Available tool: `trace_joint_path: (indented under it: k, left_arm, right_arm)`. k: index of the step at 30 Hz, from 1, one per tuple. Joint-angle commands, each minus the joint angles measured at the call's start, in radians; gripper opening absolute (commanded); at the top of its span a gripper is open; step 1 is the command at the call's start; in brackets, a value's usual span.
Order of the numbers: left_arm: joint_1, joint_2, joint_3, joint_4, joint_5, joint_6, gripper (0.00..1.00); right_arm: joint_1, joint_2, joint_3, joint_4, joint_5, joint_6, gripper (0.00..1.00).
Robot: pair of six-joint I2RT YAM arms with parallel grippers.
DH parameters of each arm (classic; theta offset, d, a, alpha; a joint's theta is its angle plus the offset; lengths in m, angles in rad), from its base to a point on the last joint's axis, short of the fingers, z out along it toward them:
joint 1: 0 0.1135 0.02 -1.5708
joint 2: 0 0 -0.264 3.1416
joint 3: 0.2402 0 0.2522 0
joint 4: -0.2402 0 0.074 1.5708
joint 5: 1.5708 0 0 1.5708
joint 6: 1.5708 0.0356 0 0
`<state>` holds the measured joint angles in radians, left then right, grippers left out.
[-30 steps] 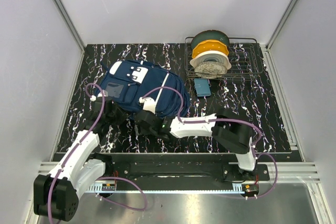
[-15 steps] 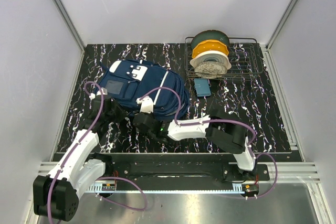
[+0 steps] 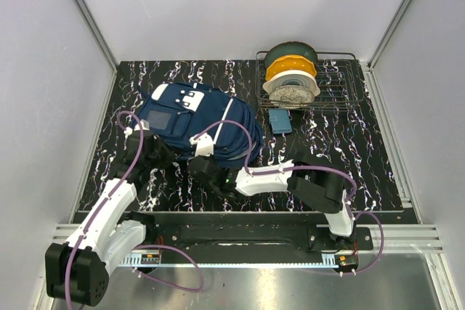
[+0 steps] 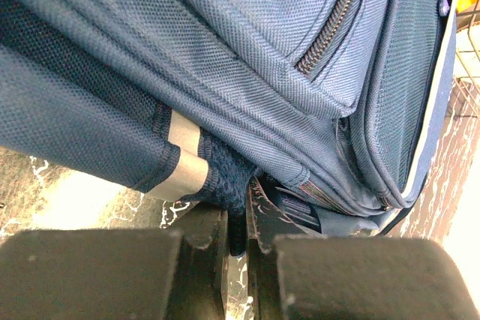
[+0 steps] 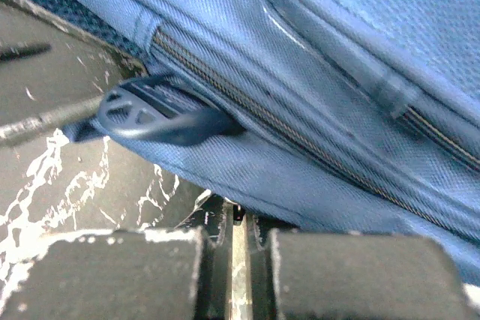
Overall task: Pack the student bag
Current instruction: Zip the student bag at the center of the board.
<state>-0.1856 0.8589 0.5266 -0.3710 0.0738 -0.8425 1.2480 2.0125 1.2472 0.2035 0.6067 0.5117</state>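
Note:
The student bag (image 3: 196, 117), navy with white trim, lies flat on the dark marbled table (image 3: 341, 157). My left gripper (image 3: 161, 154) is at its near left edge. In the left wrist view this gripper (image 4: 238, 219) is shut on a dark mesh piece (image 4: 225, 177) of the bag (image 4: 300, 50). My right gripper (image 3: 200, 165) is at the bag's near edge. In the right wrist view it (image 5: 238, 211) is shut, its tips tucked under the bag's lower hem (image 5: 300, 185), below a zipper (image 5: 285, 129) and a plastic buckle (image 5: 150, 114). Whether it pinches anything is hidden.
A wire rack (image 3: 341, 85) at the back right holds several plates and bowls. A small blue box (image 3: 279, 120) lies just in front of it, right of the bag. Grey walls close in the table on three sides.
My right gripper's jaws have gone from open to shut at the bag's near edge, and that arm shifted slightly. The left gripper has kept its hold.

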Motion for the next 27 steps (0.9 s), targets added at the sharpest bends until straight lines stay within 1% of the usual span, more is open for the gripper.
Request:
trace_joint_path:
  k: [1, 7, 14, 21, 27]
  left_arm:
    - [-0.003, -0.011, 0.073, 0.018, 0.038, 0.031, 0.0]
    - [-0.003, -0.004, 0.084, 0.007, 0.012, 0.045, 0.0]
    - [-0.003, 0.003, 0.088, -0.008, -0.005, 0.052, 0.0]
    - [0.008, -0.011, 0.108, -0.043, -0.038, 0.08, 0.0]
    - [0.043, 0.011, 0.125, -0.049, -0.035, 0.115, 0.0]
  right_arm:
    - [-0.018, -0.133, -0.087, 0.05, 0.015, 0.004, 0.0]
    - [-0.019, -0.267, -0.236, 0.04, -0.045, 0.04, 0.0]
    - [-0.018, -0.302, -0.253, -0.042, -0.074, 0.056, 0.0]
    - [-0.028, -0.38, -0.315, -0.099, -0.102, 0.096, 0.0]
    - [-0.032, -0.402, -0.298, -0.174, -0.16, 0.088, 0.0]
